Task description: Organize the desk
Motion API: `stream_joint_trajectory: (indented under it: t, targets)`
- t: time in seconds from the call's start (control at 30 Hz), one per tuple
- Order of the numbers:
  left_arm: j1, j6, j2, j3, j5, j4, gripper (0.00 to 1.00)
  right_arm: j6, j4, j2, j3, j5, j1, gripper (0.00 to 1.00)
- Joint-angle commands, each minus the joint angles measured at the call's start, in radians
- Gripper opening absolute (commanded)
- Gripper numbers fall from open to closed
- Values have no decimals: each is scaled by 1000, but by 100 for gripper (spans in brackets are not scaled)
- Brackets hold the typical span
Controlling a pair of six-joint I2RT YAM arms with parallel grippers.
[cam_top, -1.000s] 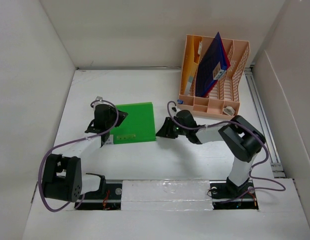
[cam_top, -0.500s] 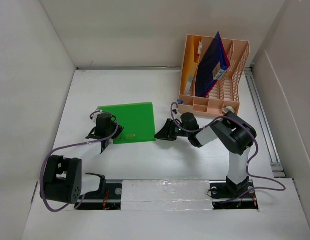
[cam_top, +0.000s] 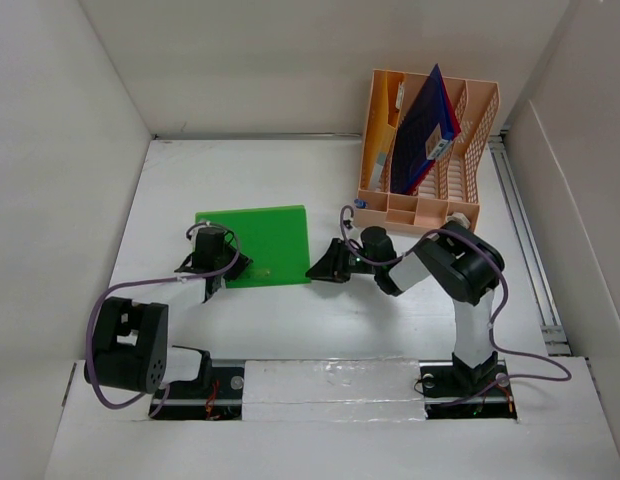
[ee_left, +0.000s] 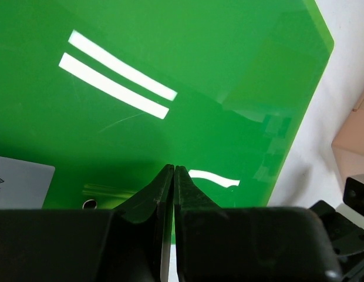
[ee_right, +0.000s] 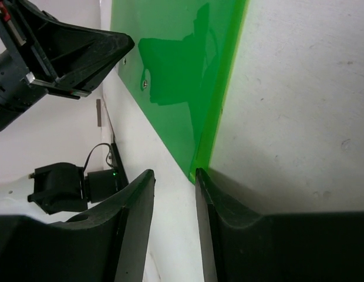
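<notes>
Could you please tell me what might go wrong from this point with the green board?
1. The right pincer has its open jaws at just a corner of the glossy board; so small a bite may let it slip or swing.
2. The left pincer, shut, sits over the board; if it presses while the other lifts, the board may bend or skid.
</notes>
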Motion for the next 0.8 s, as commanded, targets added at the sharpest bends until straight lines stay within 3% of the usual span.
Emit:
stream_joint_trajectory:
  t: [0.0, 0.33, 0.43, 0.5, 0.53, 0.57, 0.67, 0.77]
  targets:
    - [-1, 13, 8, 37, 27, 2, 1, 19, 82, 35, 38, -31, 0, 40]
    - [-1, 13, 11, 36, 39, 12, 0, 92, 129, 127, 96, -41, 0, 36]
    - [-1, 13, 9, 32, 38, 14, 0, 137, 184, 170, 111, -57, 0, 26]
    - [-1, 7, 8, 28, 36, 19, 0, 165, 244, 187, 107, -66, 0, 10]
    - [-1, 7, 8, 31, 36, 19, 0, 168, 244, 190, 107, -66, 0, 10]
    - [-1, 8, 8, 31, 41, 17, 0, 166, 250, 185, 104, -68, 0, 1]
    - [-1, 2, 14, 25, 87, 84, 0, 140, 243, 133, 88, -69, 0, 0]
    - [-1, -15, 6, 25, 188, 155, 3, 53, 127, 14, 71, -46, 0, 0]
